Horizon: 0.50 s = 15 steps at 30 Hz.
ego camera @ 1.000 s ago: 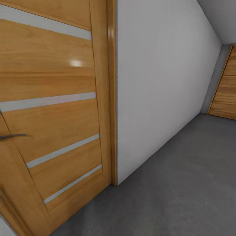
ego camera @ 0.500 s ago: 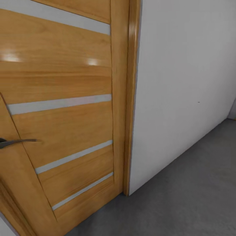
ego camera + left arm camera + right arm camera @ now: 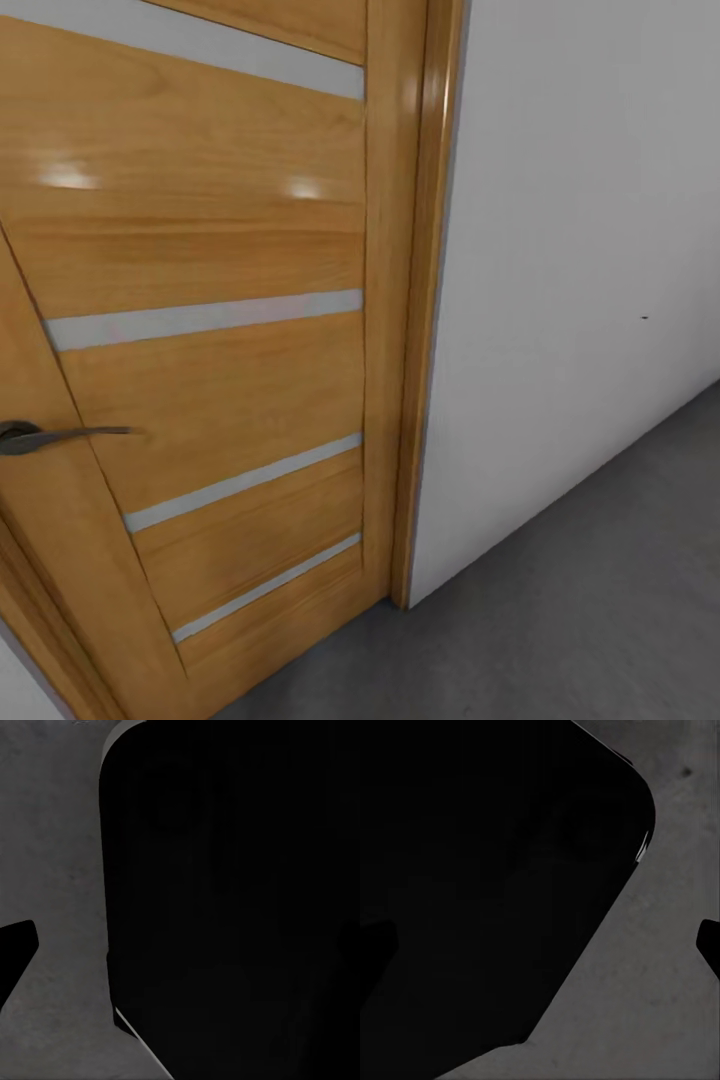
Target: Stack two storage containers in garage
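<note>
The two storage containers are out of view. The head view faces a wood-panelled door [image 3: 220,330] with pale stripes and a grey lever handle [image 3: 50,437], set in a grey-white garage wall [image 3: 580,300]. Dark grey concrete floor [image 3: 560,620] runs along the wall's base. My left gripper [image 3: 180,952] hangs over the floor [image 3: 60,855]; one dark fingertip [image 3: 15,952] shows at the picture's edge, nothing held. My right gripper [image 3: 540,945] also hangs over the floor [image 3: 637,1005], its fingertip [image 3: 709,945] far out at the edge, nothing between the fingers.
The door frame's right upright stands close ahead, just right of centre. A large black rounded body of the robot [image 3: 232,907] covers much of each wrist view [image 3: 487,885]. Open concrete stretches to the right along the wall.
The whole head view has shifted: door and frame slid rightward and fill more of the picture, and the second wooden door at the far right has left the view. The camera moved, not the things.
</note>
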Available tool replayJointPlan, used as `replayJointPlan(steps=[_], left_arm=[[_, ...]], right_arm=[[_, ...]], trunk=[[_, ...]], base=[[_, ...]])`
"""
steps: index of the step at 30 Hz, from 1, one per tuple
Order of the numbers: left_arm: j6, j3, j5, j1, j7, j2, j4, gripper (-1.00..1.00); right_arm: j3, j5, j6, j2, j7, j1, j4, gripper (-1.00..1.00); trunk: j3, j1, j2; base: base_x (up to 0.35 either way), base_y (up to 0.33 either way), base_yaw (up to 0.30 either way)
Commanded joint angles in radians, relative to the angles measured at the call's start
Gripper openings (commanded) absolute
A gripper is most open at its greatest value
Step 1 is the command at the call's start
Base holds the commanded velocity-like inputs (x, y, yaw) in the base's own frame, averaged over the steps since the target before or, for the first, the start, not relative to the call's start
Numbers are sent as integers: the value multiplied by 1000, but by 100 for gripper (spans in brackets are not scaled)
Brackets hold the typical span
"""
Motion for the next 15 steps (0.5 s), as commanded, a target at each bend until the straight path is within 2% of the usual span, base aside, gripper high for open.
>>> replayJointPlan(steps=[1,15], left_arm=[[-1,1,1,0,-1,0,0,100],[-1,1,1,0,-1,0,0,100]], right_arm=[[6,-7,-3,0,0,0,0,100],[6,-7,-3,0,0,0,0,100]], trunk=[[-1,0,0],[-1,0,0]], base=[[228,0,3],[291,0,0]])
